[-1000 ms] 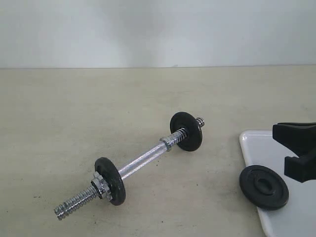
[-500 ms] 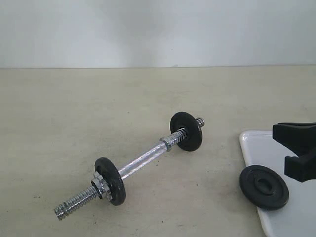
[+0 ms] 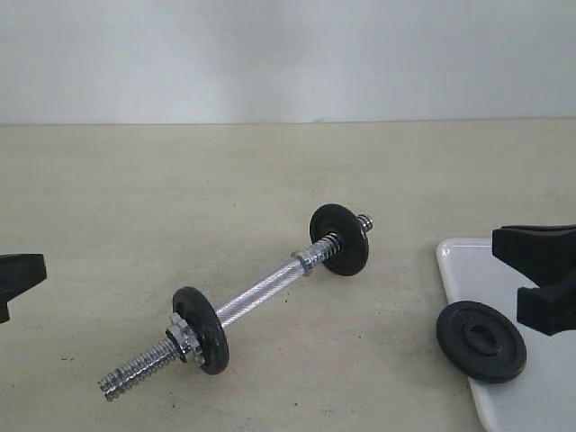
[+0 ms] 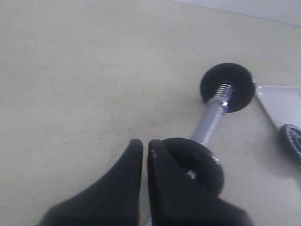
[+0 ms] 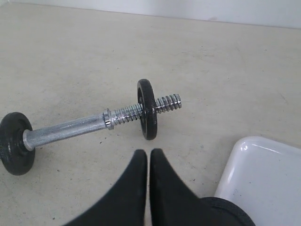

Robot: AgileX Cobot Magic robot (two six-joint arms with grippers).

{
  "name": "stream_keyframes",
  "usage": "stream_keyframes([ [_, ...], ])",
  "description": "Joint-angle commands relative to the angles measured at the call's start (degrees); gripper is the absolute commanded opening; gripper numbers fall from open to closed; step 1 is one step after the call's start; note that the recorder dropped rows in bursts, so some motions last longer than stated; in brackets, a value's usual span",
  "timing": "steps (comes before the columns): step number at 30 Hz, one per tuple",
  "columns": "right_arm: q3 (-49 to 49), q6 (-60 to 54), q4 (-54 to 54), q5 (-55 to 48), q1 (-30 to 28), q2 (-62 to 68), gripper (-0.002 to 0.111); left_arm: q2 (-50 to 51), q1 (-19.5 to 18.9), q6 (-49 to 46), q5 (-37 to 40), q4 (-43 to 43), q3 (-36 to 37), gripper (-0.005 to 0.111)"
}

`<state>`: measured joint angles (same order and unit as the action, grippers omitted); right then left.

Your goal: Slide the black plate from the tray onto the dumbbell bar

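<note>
Exterior view. The dumbbell bar (image 3: 256, 297) lies flat and slantwise on the middle of the table (image 3: 135, 198). It carries two discs standing on edge. The far disc (image 3: 339, 238) sits near the end that points toward the table's far right. The near disc (image 3: 202, 330) sits toward the other end, with a silver nut (image 3: 180, 337) against its outer face and bare thread beyond. The tray (image 3: 468, 270) rests at the table's near right corner. The black plate (image 3: 481, 340) lies flat across the tray's left rim, part on the tray and part over the table, well apart from the bar. The right end effector (image 3: 538, 281) hangs above the tray, just beside the plate and clear of it. The left end effector (image 3: 18, 274) shows only in part at the table's left edge, well away from the bar.

Left wrist view. The left end effector (image 4: 145, 146) has its fingers pressed together with nothing between them. The near disc (image 4: 200, 162) shows just past them, then the bar (image 4: 209, 122) and the far disc (image 4: 228, 87). Beyond lie the tray (image 4: 277, 101) and the plate (image 4: 292, 139), cut by the frame.

Right wrist view. The right end effector (image 5: 148, 153) is likewise pressed together and empty. It is above the tray, well away from the bar (image 5: 70, 127). One corner of the tray (image 5: 263, 174) shows, with a curved sliver of the plate (image 5: 230, 209) against it.
</note>
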<state>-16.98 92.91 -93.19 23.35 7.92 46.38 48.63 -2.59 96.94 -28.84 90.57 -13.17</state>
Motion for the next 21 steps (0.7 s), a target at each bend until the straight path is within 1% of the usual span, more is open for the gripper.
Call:
stream_keyframes([
  [1,-0.3,-0.4,0.0,0.4,0.1,0.0,0.000,0.1,0.4,-1.7,-6.5,-1.3,-0.2,0.004],
  [9,-0.3,-0.8,0.0,2.8,0.1,0.0,0.000,0.1,0.4,-13.5,-15.2,-2.3,-0.2,0.004],
  [13,-0.3,-1.4,0.0,4.8,0.1,0.0,0.000,0.1,0.4,-15.9,-16.2,-3.2,-0.2,0.004],
  [18,-0.3,-2.1,0.0,6.6,0.1,0.0,0.000,0.1,0.4,-21.2,-16.5,-0.6,-0.2,0.004],
  [21,-0.3,-2.5,0.0,6.8,0.1,0.0,0.000,0.1,0.4,-22.5,-16.9,-1.7,-0.2,0.004],
])
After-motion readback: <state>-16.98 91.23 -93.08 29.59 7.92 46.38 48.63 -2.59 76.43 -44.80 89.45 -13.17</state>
